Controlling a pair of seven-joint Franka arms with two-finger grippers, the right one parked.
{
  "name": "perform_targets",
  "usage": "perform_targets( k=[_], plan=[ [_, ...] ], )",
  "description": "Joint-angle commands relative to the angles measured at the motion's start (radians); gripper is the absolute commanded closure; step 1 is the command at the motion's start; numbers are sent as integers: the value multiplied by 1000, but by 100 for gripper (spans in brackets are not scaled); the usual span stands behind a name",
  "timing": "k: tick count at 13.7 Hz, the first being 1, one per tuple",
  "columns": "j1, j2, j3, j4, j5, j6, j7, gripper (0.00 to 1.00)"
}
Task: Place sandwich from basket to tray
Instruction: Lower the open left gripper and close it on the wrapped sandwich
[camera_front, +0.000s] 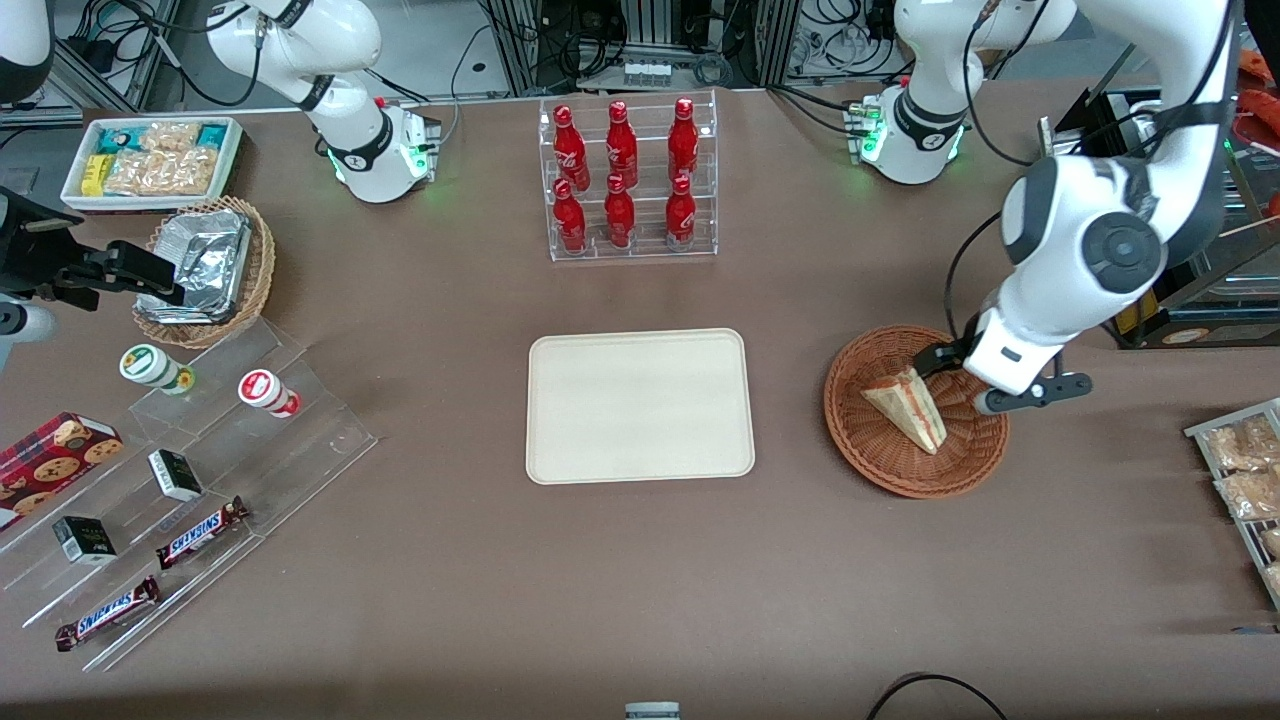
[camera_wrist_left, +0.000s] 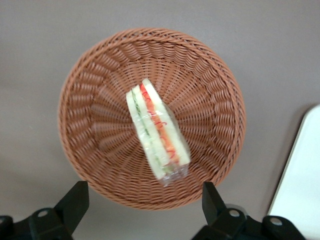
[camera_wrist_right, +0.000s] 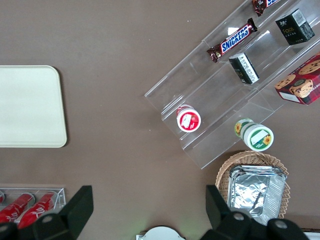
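The sandwich (camera_front: 908, 406) (camera_wrist_left: 156, 129), a wrapped white-bread wedge with red and green filling, lies in the round reddish-brown basket (camera_front: 860, 440) (camera_wrist_left: 90, 85). My gripper (camera_front: 962, 380) (camera_wrist_left: 145, 200) hangs open above the basket's rim on the working arm's side, its fingers (camera_wrist_left: 74, 201) spread wide and holding nothing. The cream tray (camera_front: 640, 406) (camera_wrist_left: 303, 175) lies flat on the table beside the basket, toward the parked arm's end, with nothing on it.
A clear rack of red bottles (camera_front: 628, 180) stands farther from the front camera than the tray. A clear stepped stand with snacks (camera_front: 180, 480), a foil-filled wicker basket (camera_front: 208, 268) and a white snack tray (camera_front: 150, 160) lie toward the parked arm's end. Packaged snacks (camera_front: 1245, 470) sit at the working arm's end.
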Motion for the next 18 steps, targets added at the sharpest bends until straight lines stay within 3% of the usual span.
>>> perform_targets(
  k=[1,6,18],
  plan=[
    [-9,24,2,-2,12,52,-232,0],
    [-9,50,0,-57,12,158,-458,0],
    [-31,176,2,-82,12,251,-553,0]
  ],
)
